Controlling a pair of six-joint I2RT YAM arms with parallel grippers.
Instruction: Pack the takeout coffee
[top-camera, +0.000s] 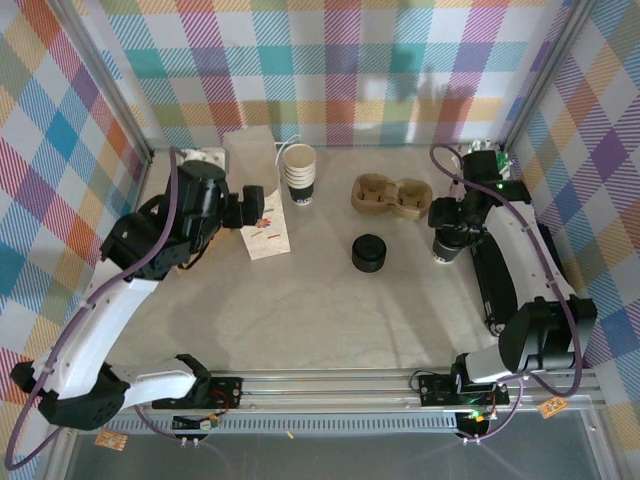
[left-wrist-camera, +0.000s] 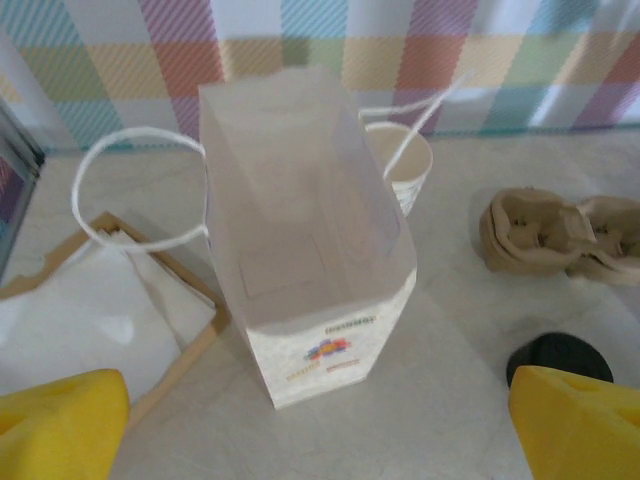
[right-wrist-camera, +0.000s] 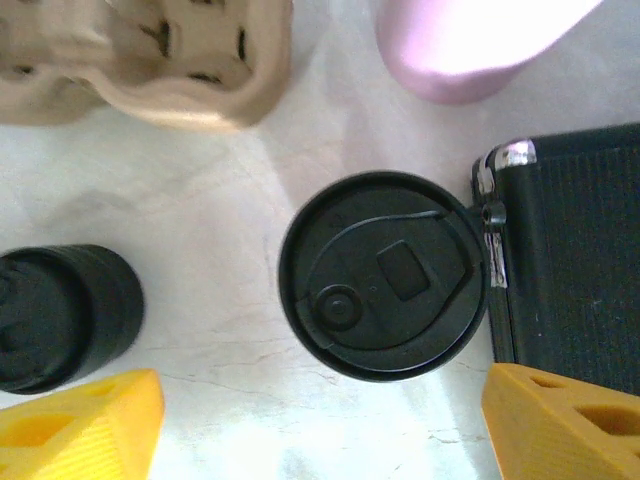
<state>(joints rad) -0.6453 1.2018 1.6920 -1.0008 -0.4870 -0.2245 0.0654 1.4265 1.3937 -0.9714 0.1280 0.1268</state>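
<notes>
Right pincer released, spread wide over the takeout coffee
Cup stands near the right edge of the desk, untouched; black lid stack mid-desk, pulp carrier behind it; left pincer also released, facing the open paper bag by the back edge, left

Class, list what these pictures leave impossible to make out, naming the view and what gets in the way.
1. Takeout coffee, right wrist view: lidded and seen from above, so wall and contents are hidden.
2. Paper bag, left wrist view: the print is too blurred to read.
3. Cup stack, left wrist view: the bag hides most of it.
4. Pale pink shape, right wrist view: glare-washed, cut off by the top edge.
</notes>
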